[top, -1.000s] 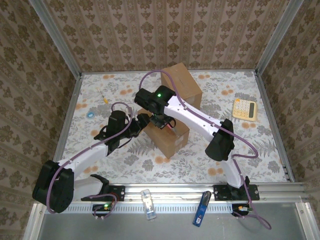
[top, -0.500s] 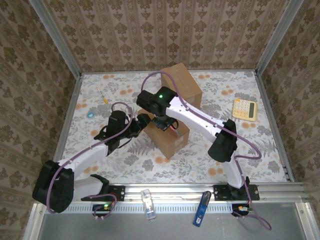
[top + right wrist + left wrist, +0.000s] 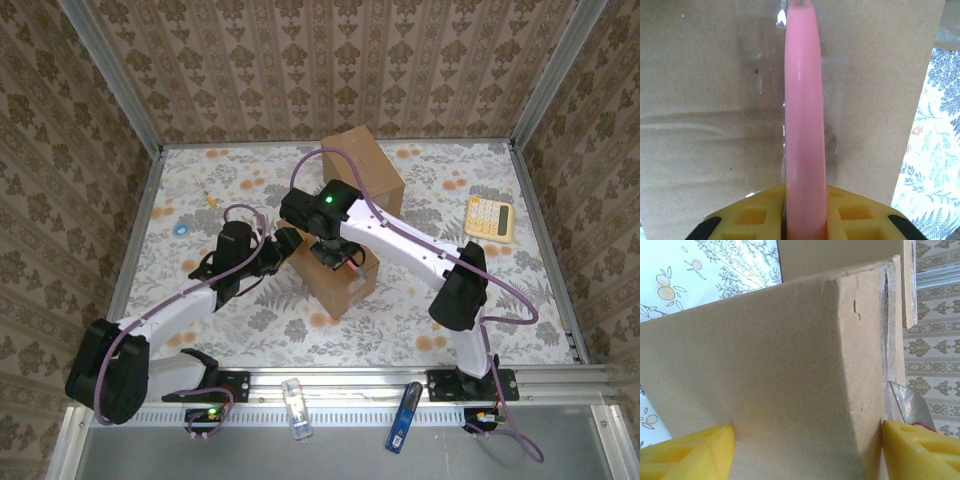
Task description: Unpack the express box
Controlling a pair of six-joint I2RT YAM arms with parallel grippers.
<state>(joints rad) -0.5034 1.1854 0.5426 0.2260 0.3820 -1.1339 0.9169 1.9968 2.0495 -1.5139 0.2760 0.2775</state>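
Observation:
The express box (image 3: 345, 285), a small brown carton, stands mid-table with clear tape along its top seam. My left gripper (image 3: 285, 245) clamps its left corner, and in the left wrist view the yellow fingers (image 3: 687, 450) press the box (image 3: 765, 365) on both sides. My right gripper (image 3: 335, 252) hovers over the box top, shut on a pink utility knife (image 3: 802, 125). The knife points down onto the taped seam of the box (image 3: 700, 100). Its metal blade (image 3: 910, 405) shows beside the box edge in the left wrist view.
A larger brown box (image 3: 362, 170) stands right behind the small one. A yellow calculator (image 3: 489, 217) lies at the right, a small yellow tool (image 3: 208, 195) and a blue bit (image 3: 181, 229) at the left. A clear item (image 3: 295, 408) and a blue item (image 3: 402, 417) rest on the front rail.
My right arm has slid to the right and slightly nearer, carrying the knife along the box top. The left arm and the box have stayed put.

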